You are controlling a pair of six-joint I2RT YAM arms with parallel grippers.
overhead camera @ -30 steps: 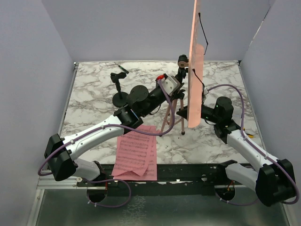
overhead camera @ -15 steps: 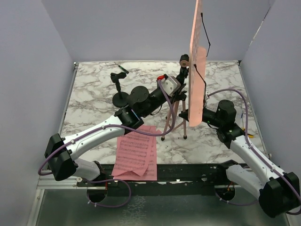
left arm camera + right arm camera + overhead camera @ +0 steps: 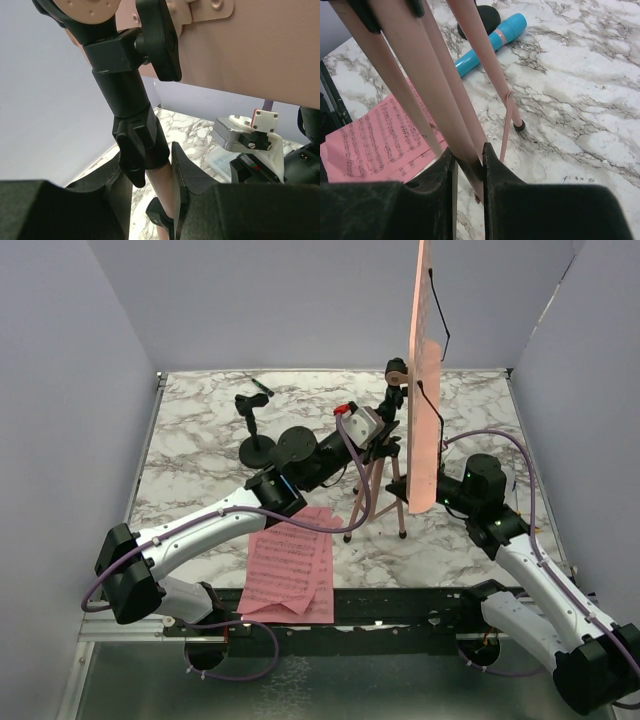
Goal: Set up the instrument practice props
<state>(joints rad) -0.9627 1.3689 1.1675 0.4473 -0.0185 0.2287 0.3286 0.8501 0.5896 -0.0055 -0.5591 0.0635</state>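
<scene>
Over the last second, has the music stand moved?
Yes: the music stand shifted right and nearer the arms, judged against the unmoved sheet-music pages.

No readable text; sheet-music pages (image 3: 290,570) bear illegible notation.

The right gripper (image 3: 468,161) is pinching a salmon-pink music stand leg (image 3: 454,114) above a marble table (image 3: 580,100), pink sheet-music pages (image 3: 375,135) and a light-blue stick (image 3: 490,45) lying behind.
</scene>
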